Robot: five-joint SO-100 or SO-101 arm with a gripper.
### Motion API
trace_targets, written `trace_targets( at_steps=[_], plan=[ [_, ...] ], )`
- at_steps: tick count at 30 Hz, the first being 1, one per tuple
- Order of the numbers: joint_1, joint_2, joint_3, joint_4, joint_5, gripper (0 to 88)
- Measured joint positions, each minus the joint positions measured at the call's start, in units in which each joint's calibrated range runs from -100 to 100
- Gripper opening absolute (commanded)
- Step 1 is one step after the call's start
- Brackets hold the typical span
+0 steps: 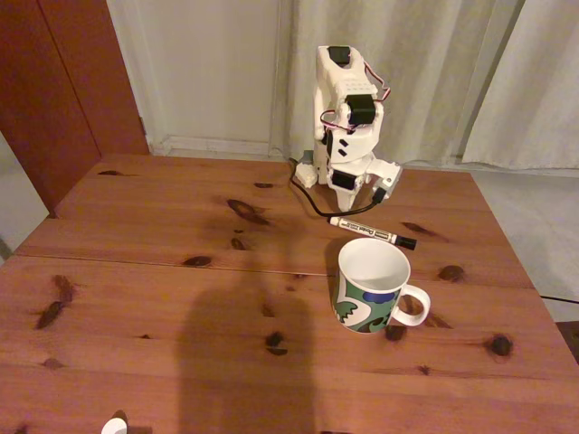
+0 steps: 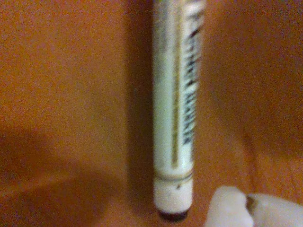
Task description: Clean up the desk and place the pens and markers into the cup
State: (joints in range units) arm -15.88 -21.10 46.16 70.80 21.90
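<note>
Fixed view is showing the marker [image 1: 372, 231] lying flat on the tabletop [image 1: 163, 271], just behind the cup [image 1: 372, 285] and near it, not touching. Its black cap is pointing to the right in this view. The arm [image 1: 348, 117] is folding up behind it, with the end effector [image 1: 384, 178] hanging low, just behind the marker.

Wrist view is showing the marker [image 2: 176, 109] up close, running top to bottom. A white finger [image 2: 236, 208] is poking in at the bottom right, just beside the marker's end. The end effector is closed, though only that one bit is showing.

The marker is looking light, stiff and smooth. It is round, so it may be rolling away if it is bumped. The middle of the white body is looking like the best place to hold, so it is not tipping. The cup is looking breakable.

The print on the marker is blurry here. Its top is cut off in the wrist view.
</note>
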Motion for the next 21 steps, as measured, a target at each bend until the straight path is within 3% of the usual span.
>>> trace_targets(
  at_steps=[16, 21],
  plan=[
    [-0.07, 0.34, 10.62, -11.12, -1.47, 1.5],
    [-0.07, 0.34, 10.7, -11.28, -1.47, 12.1]
  ],
)
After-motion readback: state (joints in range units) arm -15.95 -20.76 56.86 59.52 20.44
